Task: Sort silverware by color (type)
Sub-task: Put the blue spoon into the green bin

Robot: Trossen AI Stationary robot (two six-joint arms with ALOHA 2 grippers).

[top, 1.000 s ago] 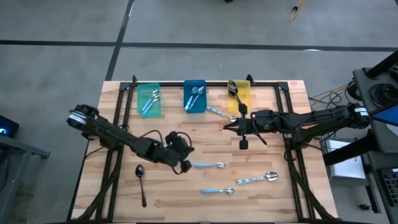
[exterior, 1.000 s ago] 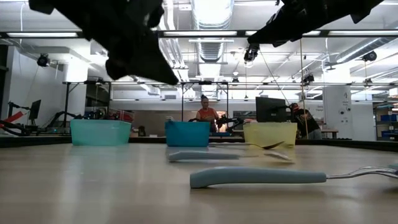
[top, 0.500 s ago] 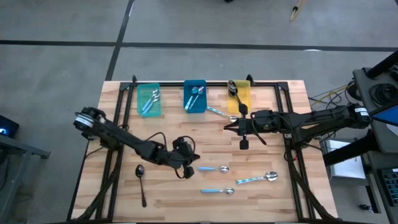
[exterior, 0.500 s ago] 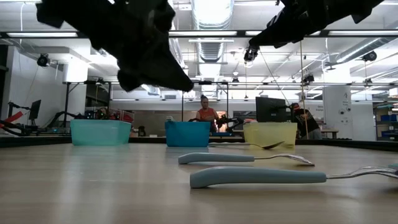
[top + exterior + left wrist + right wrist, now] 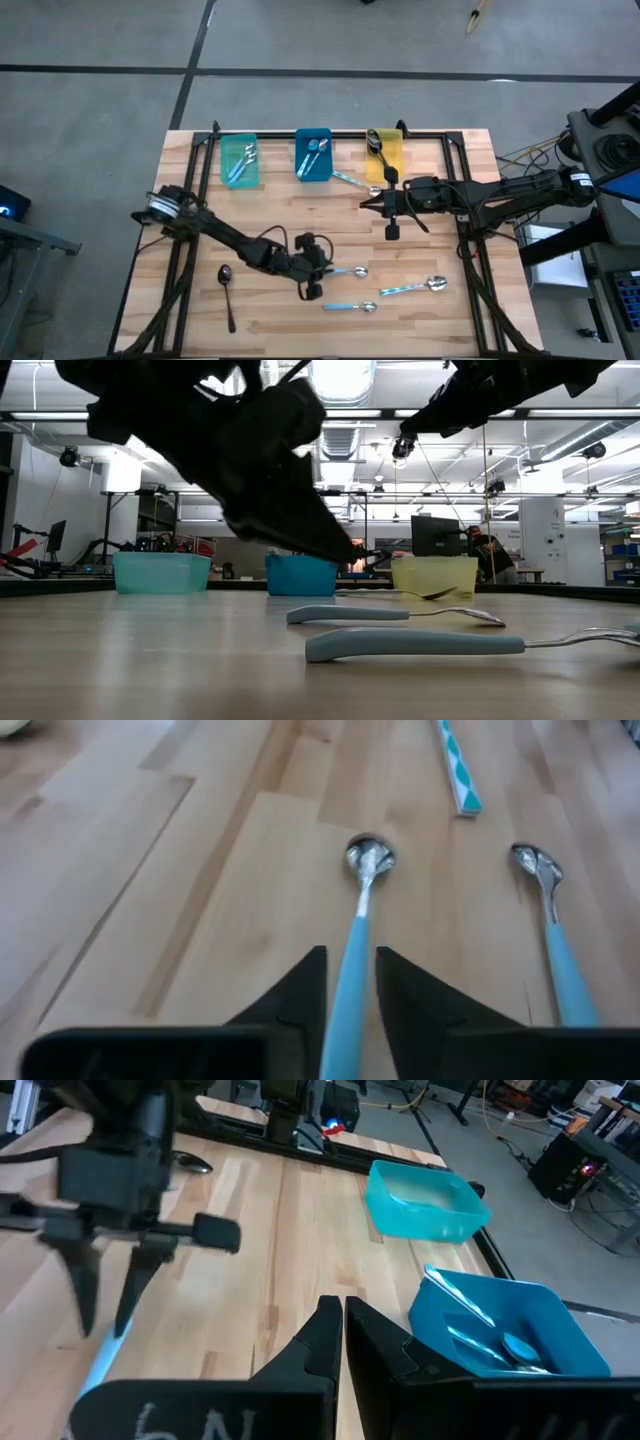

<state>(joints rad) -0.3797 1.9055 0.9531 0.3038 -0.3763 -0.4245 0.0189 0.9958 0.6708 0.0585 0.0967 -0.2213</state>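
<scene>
Left gripper (image 5: 350, 982), fingers slightly parted, straddles a blue-handled spoon (image 5: 360, 910); right gripper (image 5: 342, 1320), nearly closed, empty; no legible writing.

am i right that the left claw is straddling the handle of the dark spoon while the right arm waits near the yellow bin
Not quite. The left claw straddles the handle of a blue-handled silver spoon, not the dark spoon, which lies apart from it, as the left wrist and high views show. The right claw does wait near the yellow bin.
</scene>
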